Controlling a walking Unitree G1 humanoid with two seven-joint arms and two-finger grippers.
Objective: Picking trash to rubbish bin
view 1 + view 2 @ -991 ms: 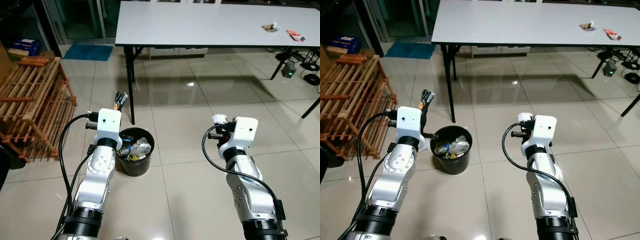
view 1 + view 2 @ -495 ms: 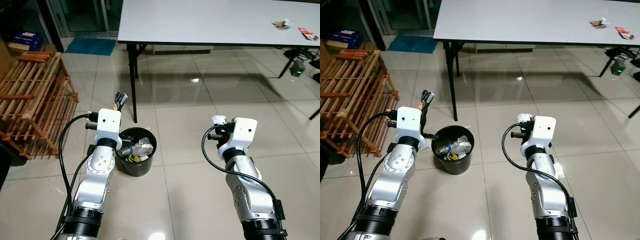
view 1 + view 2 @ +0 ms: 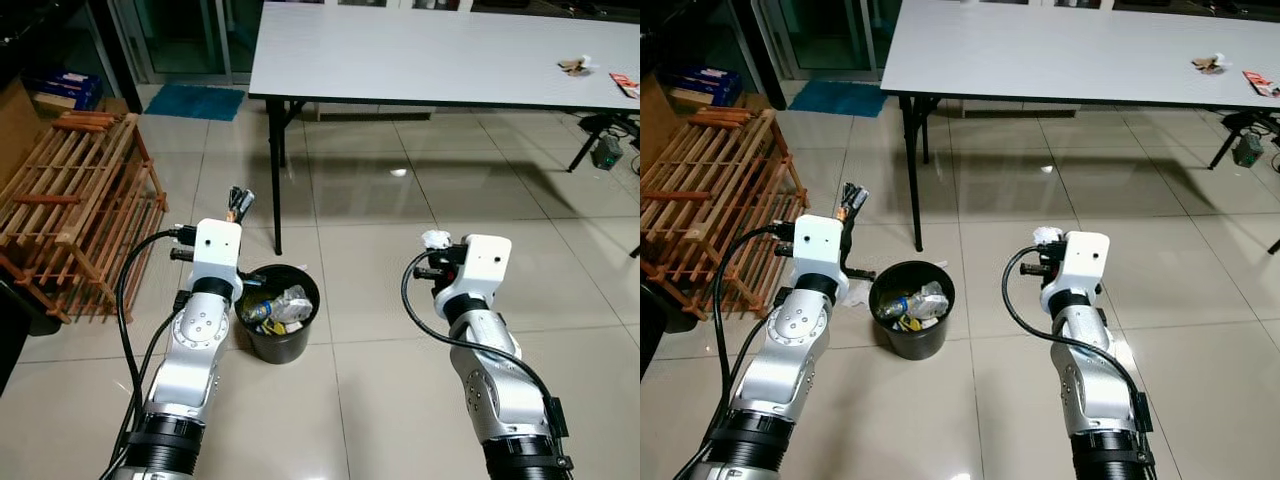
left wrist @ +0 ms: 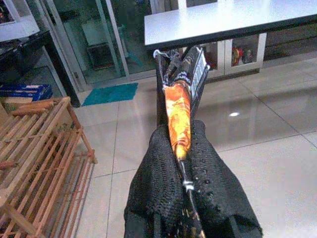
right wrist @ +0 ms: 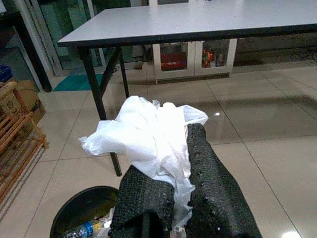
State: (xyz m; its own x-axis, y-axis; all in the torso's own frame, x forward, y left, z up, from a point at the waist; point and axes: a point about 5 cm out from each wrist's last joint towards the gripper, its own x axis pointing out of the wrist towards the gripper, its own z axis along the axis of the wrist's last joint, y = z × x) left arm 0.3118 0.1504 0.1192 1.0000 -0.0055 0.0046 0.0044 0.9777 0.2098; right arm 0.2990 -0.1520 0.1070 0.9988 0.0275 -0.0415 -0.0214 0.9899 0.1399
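Observation:
A black rubbish bin (image 3: 281,326) with bottles and wrappers inside stands on the tiled floor between my arms. My left gripper (image 4: 182,148) is shut on an orange and black wrapper (image 4: 179,106), held upright just left of the bin and above floor level (image 3: 238,203). My right gripper (image 5: 181,173) is shut on a crumpled white plastic bag (image 5: 151,134), to the right of the bin (image 3: 436,240). More trash (image 3: 574,66) and a red packet (image 3: 627,83) lie on the white table (image 3: 420,50) at its far right.
A wooden slatted rack (image 3: 70,205) stands on the left. The table's black legs (image 3: 275,180) rise just behind the bin. Cables and a small device (image 3: 605,150) lie under the table's right end. Open tiled floor (image 3: 380,400) stretches between and ahead of my arms.
The camera has shifted, so the bin, table and rack sit further right and lower in the picture. Both grippers keep their hold, unchanged relative to my body.

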